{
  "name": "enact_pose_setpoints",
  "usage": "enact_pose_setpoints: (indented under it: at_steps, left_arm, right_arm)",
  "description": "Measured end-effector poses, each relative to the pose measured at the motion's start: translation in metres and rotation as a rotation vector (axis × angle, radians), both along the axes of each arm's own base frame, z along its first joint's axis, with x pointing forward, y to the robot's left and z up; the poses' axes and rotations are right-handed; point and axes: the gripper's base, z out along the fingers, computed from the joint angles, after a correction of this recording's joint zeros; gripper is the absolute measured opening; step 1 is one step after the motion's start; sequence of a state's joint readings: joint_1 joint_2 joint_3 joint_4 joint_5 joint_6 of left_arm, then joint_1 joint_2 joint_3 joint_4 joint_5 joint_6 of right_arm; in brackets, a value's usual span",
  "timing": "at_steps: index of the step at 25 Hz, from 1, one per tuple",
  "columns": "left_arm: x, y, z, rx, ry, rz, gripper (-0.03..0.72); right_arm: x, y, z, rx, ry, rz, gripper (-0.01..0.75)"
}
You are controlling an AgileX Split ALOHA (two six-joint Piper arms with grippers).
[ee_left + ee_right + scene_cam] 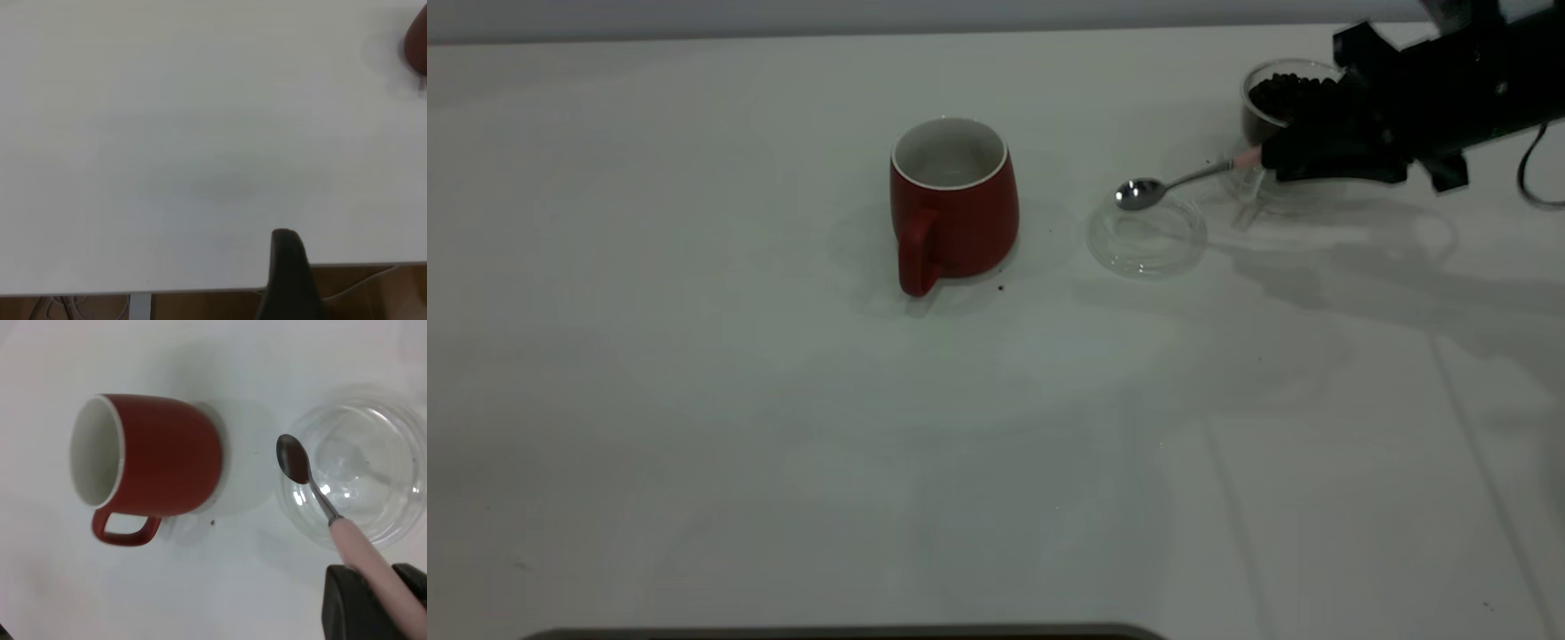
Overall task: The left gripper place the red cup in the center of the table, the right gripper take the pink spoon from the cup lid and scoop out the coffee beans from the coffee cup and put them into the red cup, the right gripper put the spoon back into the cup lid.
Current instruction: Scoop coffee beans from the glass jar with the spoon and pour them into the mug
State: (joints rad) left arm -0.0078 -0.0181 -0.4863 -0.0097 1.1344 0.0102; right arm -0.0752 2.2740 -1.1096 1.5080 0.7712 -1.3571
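Note:
The red cup (pixel 953 206) (pixel 157 463) stands upright near the middle of the table (pixel 783 400), handle toward the camera and its white inside bare. To its right lies the clear cup lid (pixel 1147 238) (pixel 363 477). My right gripper (pixel 1282 162) (pixel 383 593) is shut on the pink handle of the pink spoon (pixel 1165 185) (pixel 313 490). The spoon's steel bowl holds nothing and hangs over the lid's rim. Behind the gripper stands the glass coffee cup (pixel 1272 102), heaped with coffee beans (pixel 1294 91). My left gripper (pixel 288 270) is parked over the table's edge, far from the red cup (pixel 419 43).
A few dark specks lie on the table, one just right of the red cup's base (pixel 1002 288). The right arm's cable (pixel 1534 178) hangs at the far right. White tabletop stretches to the left and the front.

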Motion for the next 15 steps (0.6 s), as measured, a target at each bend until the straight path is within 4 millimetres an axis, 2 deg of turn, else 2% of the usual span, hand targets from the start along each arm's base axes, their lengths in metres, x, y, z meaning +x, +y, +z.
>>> enact_pose_setpoints:
  at_steps: [6, 10, 12, 15]
  left_arm:
    - [0.0, 0.0, 0.0, 0.0, 0.0, 0.0, 0.569]
    - [0.0, 0.0, 0.0, 0.0, 0.0, 0.0, 0.569]
    - [0.0, 0.0, 0.0, 0.0, 0.0, 0.0, 0.569]
    - [0.0, 0.0, 0.0, 0.0, 0.0, 0.0, 0.569]
  right_arm:
    - [0.003, -0.003, 0.056, -0.05, -0.112, 0.036, 0.113]
    - [0.007, -0.017, 0.09, -0.136, -0.2, -0.034, 0.113]
    - [0.006, -0.028, 0.095, -0.162, -0.201, -0.058, 0.113]
    - [0.007, -0.047, 0.09, -0.188, -0.167, -0.088, 0.113]
